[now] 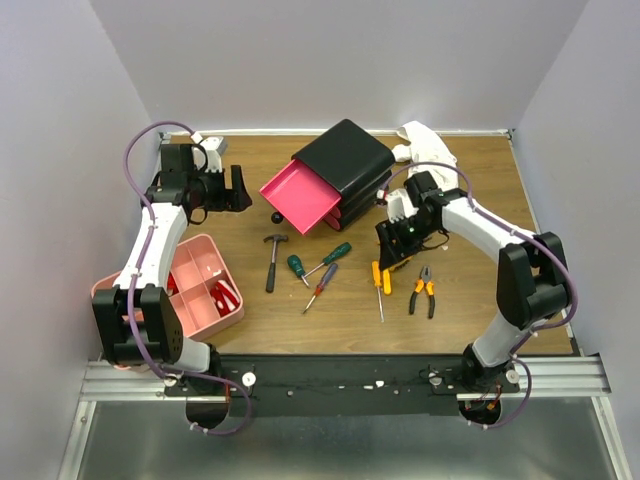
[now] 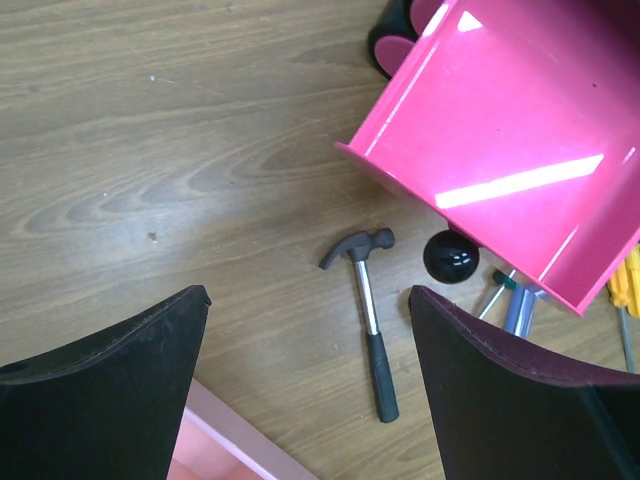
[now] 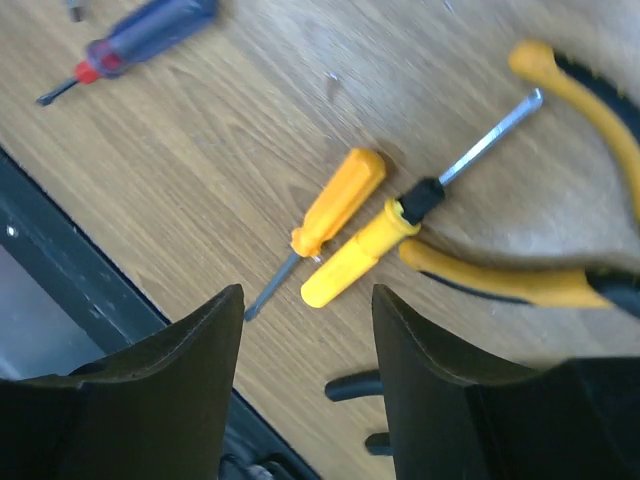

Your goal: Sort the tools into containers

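Observation:
The black box (image 1: pixel 348 158) stands at the back middle with its top magenta drawer (image 1: pixel 298 194) pulled open and empty; it also shows in the left wrist view (image 2: pixel 510 150). The hammer (image 1: pixel 273 262), green screwdrivers (image 1: pixel 336 253), purple screwdriver (image 1: pixel 321 287), two yellow screwdrivers (image 1: pixel 379 279) and pliers (image 1: pixel 424 291) lie on the table in front of it. My left gripper (image 1: pixel 240 190) is open and empty, above the hammer (image 2: pixel 368 320). My right gripper (image 1: pixel 391 253) is open and empty, above the yellow screwdrivers (image 3: pixel 345 235) and next to the pliers (image 3: pixel 560 285). The pink tray (image 1: pixel 190 255) sits at the front left.
A white cloth (image 1: pixel 427 142) lies behind the box at the back right. A red item (image 1: pixel 226 296) lies in one tray compartment. The drawer's black knob (image 2: pixel 450 258) hangs close to the hammer head. The tray's corner (image 2: pixel 235 440) shows under my left gripper.

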You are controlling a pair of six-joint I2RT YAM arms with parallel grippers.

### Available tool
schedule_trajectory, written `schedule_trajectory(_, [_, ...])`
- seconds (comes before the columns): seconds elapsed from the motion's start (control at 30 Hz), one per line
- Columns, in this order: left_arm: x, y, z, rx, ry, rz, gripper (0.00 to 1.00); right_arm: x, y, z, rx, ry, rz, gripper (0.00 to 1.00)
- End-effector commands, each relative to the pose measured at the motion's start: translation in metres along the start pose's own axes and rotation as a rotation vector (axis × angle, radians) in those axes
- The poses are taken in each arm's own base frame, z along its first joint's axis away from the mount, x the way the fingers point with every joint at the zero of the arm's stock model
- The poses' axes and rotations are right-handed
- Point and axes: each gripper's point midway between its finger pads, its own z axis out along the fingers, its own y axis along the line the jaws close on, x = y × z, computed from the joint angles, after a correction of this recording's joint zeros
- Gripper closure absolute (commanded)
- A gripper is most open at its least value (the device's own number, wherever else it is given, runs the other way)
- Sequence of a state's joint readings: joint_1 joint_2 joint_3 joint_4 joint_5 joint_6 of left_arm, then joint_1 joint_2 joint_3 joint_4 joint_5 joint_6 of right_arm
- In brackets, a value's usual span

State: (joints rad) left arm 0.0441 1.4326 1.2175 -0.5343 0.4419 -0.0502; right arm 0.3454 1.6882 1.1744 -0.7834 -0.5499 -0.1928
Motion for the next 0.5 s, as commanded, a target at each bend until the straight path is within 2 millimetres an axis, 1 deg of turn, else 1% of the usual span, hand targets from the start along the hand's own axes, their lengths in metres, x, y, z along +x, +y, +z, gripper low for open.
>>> schedule_trajectory(0.0, [-0.014,0.009,-0.011,-0.067,-0.075,-0.021,0.09,0.010,-0.012,0.003,0.138,0.016,0.169,0.39])
schedule_trajectory(0.07, [-0.015,0.012,-0.014,-0.076,-0.093,-0.038,0.09,0.014,-0.015,0.006,0.148,0.029,0.179,0.41])
schedule_trajectory(0.1, [-0.014,0.011,-0.018,-0.079,-0.105,-0.046,0.09,0.019,-0.014,0.010,0.144,0.041,0.218,0.42])
schedule_trajectory(0.13, [-0.014,0.011,-0.020,-0.081,-0.112,-0.048,0.08,0.021,-0.015,0.012,0.145,0.046,0.221,0.43])
schedule_trajectory(0.17, [-0.013,0.011,-0.022,-0.084,-0.117,-0.048,0.08,0.022,-0.017,0.015,0.148,0.043,0.222,0.46])
schedule_trajectory(0.23, [-0.011,0.011,-0.028,-0.094,-0.127,-0.046,0.08,0.025,-0.021,0.022,0.147,0.059,0.230,0.48])
schedule_trajectory(0.37, [-0.007,0.012,-0.036,-0.109,-0.150,-0.045,0.08,0.013,-0.029,0.028,0.161,0.042,0.202,0.52])
schedule_trajectory(0.47, [-0.004,0.014,-0.041,-0.117,-0.152,-0.051,0.08,0.011,-0.035,0.035,0.169,0.053,0.205,0.52])
